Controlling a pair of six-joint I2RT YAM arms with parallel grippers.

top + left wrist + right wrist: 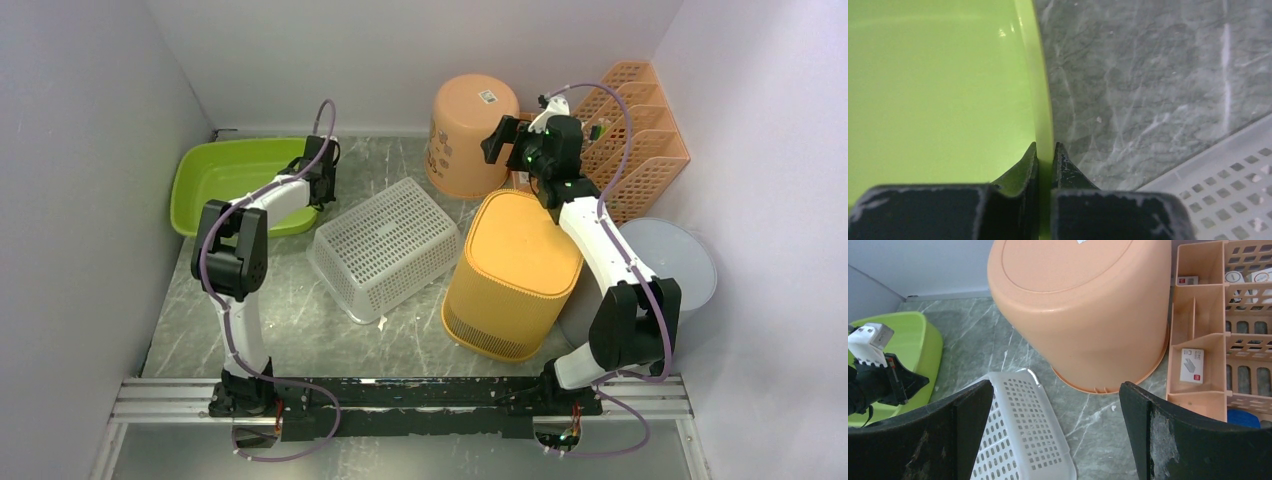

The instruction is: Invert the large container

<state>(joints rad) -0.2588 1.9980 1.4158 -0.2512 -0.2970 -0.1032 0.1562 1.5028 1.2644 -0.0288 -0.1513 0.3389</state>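
Where the upper left of the top view shows it, one green basin [215,180] sits upright on the table [300,320]. My left gripper [1045,152] pinches its right rim, arm stretched forward. One white basket [385,248], one yellow basket [512,272] and one peach bucket [468,135] stand bottom-up. My right gripper [1055,395] hangs spread wide beside the bucket. One orange organiser [640,135] holds small boxes.

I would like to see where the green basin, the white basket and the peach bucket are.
green basin [222,180], top external view, its inner floor.
white basket [385,248], top external view, its perforated upper face.
peach bucket [462,150], top external view, its side wall.
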